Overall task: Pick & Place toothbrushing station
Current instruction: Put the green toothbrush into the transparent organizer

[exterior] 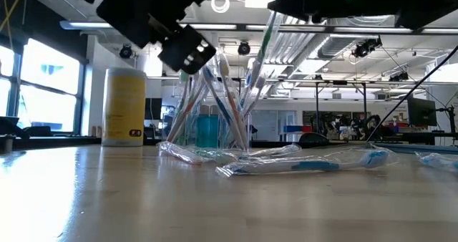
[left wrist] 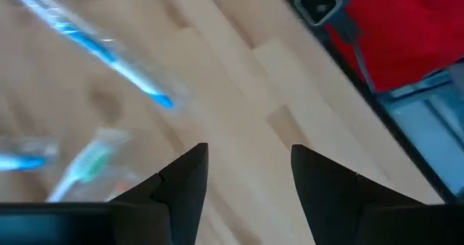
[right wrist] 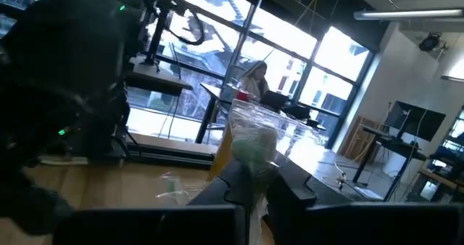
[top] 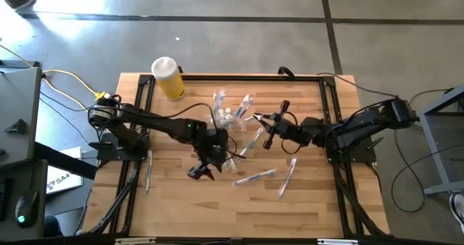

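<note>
Two grippers at mid-table. The right gripper (top: 259, 119) is clamped on a wrapped toothbrush (right wrist: 254, 140), just right of the clear holder cup (top: 230, 118), axis pointing toward it. The left gripper (top: 206, 171), jaws apart and empty, hovers near-left of the loose toothbrushes (top: 255, 177), which lie at differing angles on the table (top: 174, 216).

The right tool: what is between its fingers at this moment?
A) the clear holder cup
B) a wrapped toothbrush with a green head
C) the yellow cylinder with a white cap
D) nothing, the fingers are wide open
B: in the right wrist view the right tool is closed on a wrapped toothbrush with a greenish head, and the high view shows the right tool reaching toward the holder cup.
</note>
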{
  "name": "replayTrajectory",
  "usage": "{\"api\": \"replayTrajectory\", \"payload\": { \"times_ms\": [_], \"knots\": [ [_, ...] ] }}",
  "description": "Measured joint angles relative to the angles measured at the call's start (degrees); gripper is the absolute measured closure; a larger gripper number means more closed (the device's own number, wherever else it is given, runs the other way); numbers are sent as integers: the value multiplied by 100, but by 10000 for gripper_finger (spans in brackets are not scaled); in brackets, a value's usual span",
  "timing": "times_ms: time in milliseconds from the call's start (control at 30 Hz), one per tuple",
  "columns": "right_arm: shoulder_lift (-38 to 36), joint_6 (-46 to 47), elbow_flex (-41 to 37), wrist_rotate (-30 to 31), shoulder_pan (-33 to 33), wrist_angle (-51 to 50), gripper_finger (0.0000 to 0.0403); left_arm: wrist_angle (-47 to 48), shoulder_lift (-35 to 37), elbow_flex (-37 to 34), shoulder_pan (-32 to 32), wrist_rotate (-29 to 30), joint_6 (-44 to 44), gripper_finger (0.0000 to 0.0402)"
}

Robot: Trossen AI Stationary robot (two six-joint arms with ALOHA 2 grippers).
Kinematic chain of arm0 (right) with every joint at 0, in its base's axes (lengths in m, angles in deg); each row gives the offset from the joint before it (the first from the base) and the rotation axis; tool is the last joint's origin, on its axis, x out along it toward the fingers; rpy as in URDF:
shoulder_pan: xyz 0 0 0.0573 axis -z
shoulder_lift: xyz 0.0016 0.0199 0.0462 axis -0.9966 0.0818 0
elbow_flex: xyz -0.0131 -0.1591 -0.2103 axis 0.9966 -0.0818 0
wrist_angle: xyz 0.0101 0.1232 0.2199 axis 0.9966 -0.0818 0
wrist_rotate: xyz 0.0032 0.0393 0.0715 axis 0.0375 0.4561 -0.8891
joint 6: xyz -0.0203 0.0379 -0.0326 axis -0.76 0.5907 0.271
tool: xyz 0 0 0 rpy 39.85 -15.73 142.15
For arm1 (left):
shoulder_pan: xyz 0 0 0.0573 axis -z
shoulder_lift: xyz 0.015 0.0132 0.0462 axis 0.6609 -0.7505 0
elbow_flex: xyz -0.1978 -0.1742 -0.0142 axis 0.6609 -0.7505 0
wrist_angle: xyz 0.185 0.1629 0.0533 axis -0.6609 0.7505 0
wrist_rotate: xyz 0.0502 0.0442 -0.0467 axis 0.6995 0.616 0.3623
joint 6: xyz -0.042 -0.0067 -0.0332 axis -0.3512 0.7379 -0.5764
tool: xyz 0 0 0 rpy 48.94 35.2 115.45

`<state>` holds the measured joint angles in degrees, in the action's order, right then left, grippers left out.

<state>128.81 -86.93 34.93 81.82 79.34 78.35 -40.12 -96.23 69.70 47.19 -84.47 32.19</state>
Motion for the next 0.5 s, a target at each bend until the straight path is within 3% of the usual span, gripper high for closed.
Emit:
{"api": "replayTrajectory", "payload": {
  "times_ms": [267, 500],
  "knots": [
    [599, 682, 86, -673, 602, 118, 388, -1398, -3, -794, -20, -177, -592, 208],
    [1443, 494, 508, -580, 646, 126, 388, -1605, -10, -899, 27, -191, -1350, 208]
  ]
}}
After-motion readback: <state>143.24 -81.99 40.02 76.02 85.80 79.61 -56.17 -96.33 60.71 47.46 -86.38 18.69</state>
